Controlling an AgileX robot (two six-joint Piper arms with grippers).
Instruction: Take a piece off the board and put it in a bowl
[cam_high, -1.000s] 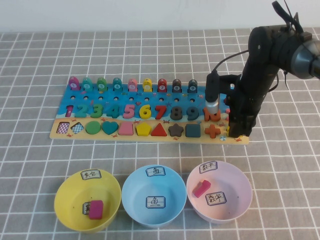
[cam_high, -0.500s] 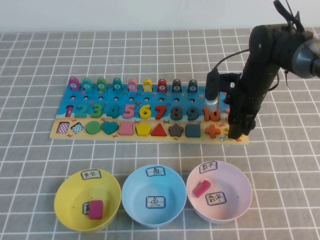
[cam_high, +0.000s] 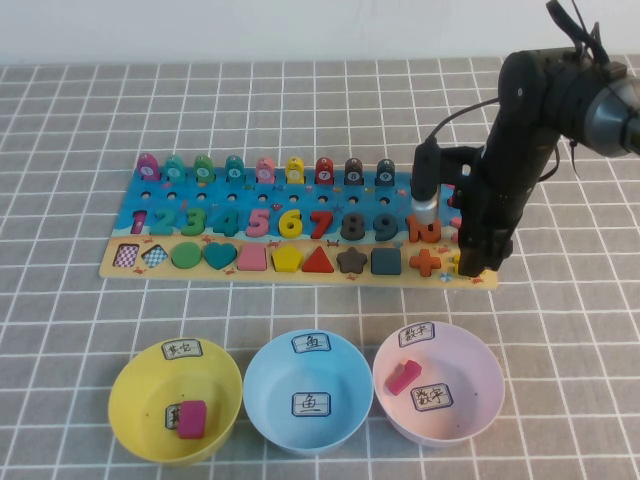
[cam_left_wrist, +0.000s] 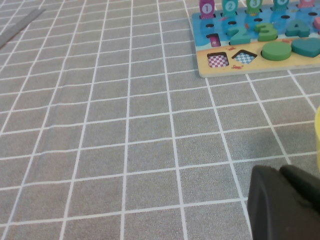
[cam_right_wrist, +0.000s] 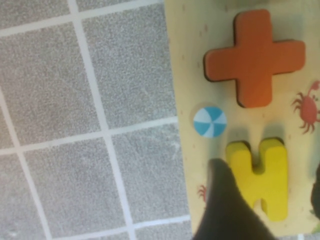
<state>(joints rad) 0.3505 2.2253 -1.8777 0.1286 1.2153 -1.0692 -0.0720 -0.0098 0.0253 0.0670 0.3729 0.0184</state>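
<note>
The right pincer (cam_high: 472, 262) stays lowered, unmoved over the last second, fingers open astride the small flat yellow wooden equals-sign piece (cam_right_wrist: 260, 175), seated in the long wooden puzzle board (cam_high: 300, 235). Closure appears pending. Left pincer (cam_left_wrist: 282, 205): parked, closed and empty.

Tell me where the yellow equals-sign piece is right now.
The yellow equals-sign piece sits at the right end of the board's tan strip, just right of the orange plus, with the right gripper down over it.
</note>
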